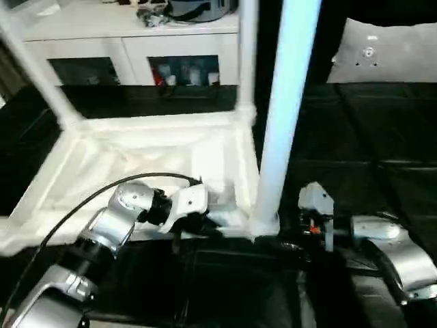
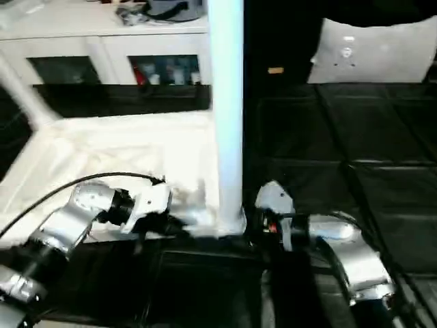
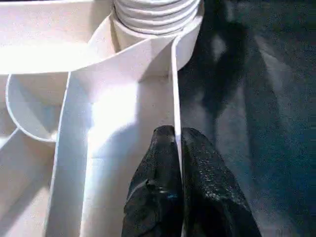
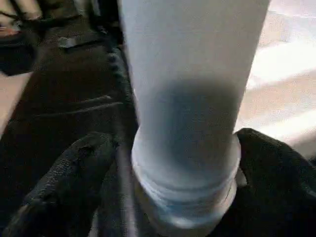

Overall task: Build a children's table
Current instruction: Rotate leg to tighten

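Observation:
The children's table lies upside down on the black mat, its white underside (image 1: pixel 136 157) facing up with the raised rim around it. A long white leg (image 1: pixel 287 102) stands upright in the near right corner socket. Two more legs rise at the far right corner (image 1: pixel 247 48) and the far left corner (image 1: pixel 34 61). My left gripper (image 3: pixel 177 143) is shut on the thin near rim (image 3: pixel 174 89), just beside the threaded end of the near leg (image 3: pixel 155 12). My right gripper (image 4: pixel 177 163) stands open around the base of that leg (image 4: pixel 187 98), one finger (image 4: pixel 64 192) on each side.
A white cabinet with glass doors (image 1: pixel 136 41) stands behind the table top. A grey-white cushion (image 1: pixel 389 51) lies at the far right. Black floor mats (image 1: pixel 369 137) cover the ground to the right. A black cable (image 1: pixel 68 212) runs along my left forearm.

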`<state>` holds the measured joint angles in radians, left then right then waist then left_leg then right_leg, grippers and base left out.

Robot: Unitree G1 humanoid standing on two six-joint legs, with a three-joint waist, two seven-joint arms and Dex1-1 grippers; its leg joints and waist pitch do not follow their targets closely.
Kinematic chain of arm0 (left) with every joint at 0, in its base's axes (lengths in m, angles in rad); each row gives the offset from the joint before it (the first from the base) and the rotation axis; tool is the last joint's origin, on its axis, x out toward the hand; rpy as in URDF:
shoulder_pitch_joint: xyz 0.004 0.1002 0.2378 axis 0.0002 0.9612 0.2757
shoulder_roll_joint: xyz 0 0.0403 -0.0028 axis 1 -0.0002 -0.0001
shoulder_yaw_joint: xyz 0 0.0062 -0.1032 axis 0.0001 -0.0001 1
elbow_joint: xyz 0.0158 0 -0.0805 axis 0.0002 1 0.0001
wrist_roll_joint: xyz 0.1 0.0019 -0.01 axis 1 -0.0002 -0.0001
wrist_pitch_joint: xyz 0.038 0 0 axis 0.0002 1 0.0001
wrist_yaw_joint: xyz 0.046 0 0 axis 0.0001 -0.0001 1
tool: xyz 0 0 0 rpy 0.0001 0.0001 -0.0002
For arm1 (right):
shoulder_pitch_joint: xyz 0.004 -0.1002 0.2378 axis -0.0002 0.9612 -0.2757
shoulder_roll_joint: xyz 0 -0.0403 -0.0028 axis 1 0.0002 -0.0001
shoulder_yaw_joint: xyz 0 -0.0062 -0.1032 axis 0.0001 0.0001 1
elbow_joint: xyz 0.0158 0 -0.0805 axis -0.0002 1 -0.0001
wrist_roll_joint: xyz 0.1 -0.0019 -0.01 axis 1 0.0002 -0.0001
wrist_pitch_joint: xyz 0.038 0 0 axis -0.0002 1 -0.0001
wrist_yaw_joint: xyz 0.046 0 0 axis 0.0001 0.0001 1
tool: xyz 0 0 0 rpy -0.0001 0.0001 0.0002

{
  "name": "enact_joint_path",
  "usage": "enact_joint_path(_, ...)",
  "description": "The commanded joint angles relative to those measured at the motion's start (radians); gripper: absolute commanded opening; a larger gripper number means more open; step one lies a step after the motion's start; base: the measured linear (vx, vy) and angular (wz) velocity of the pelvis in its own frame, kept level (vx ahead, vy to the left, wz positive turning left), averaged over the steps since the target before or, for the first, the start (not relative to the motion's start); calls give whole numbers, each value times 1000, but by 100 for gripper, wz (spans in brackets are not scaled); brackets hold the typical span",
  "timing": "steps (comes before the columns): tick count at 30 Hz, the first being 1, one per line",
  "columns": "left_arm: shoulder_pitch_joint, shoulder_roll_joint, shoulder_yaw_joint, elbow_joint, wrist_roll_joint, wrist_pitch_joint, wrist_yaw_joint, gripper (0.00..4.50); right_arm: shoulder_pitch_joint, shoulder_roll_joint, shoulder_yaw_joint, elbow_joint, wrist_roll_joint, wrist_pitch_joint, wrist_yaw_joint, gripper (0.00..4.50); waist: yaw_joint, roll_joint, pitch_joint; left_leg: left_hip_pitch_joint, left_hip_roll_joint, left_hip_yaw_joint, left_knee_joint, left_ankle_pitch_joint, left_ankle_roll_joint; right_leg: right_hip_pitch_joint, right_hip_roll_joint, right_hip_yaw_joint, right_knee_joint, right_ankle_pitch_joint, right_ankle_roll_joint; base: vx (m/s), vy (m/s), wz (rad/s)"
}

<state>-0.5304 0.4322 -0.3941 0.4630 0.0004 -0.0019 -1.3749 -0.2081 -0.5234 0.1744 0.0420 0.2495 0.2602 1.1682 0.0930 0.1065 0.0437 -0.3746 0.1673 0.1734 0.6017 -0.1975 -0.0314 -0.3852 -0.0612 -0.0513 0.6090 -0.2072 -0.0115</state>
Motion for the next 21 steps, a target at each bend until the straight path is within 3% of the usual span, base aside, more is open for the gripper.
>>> enact_joint_path(1, -40, 5, -36, 6, -5, -65, -90, 0, -30, -12, 24, 4, 30, 18, 49, 382, -1, -13, -58, 15, 66, -22, -68, -177, 75, 40, -89, 46, -75, -174, -236, 0, 0, 0)
enact_joint_path(5, -54, 6, -46, 32, 2, -101, -115, 0, -46, -14, 35, 11, 33, 26, 75, 359, 4, -12, -61, 16, 69, -23, -68, -172, 61, 40, -88, 47, -71, -153, -238, 0, 0, 0)
enact_joint_path(7, -73, 1, -47, 60, 0, -120, -132, 0, -61, -22, 53, 16, 43, 44, 105, 334, 9, -9, -63, 14, 68, -24, -67, -160, 65, 42, -89, 46, -67, -131, -241, 0, 0, 0)
enact_joint_path(12, -83, -2, -42, 80, -6, -128, -141, 0, -63, -31, 68, 16, 47, 70, 132, 304, 15, -13, -66, 11, 68, -23, -63, -130, 72, 44, -90, 46, -61, -83, -249, 0, 0, 0)
enact_joint_path(13, -87, -4, -41, 91, -9, -135, -145, 0, -64, -32, 70, 18, 47, 73, 137, 288, 15, -17, -65, 11, 67, -23, -63, -133, 72, 44, -91, 45, -63, -90, -248, 0, 0, 0)
enact_joint_path(21, -80, -8, -21, 100, -33, -125, -140, 0, -46, -23, 73, -10, 80, 122, 137, 260, 17, -14, -64, 12, 67, -23, -65, -148, 63, 44, -90, 46, -67, -127, -240, 0, 0, 0)
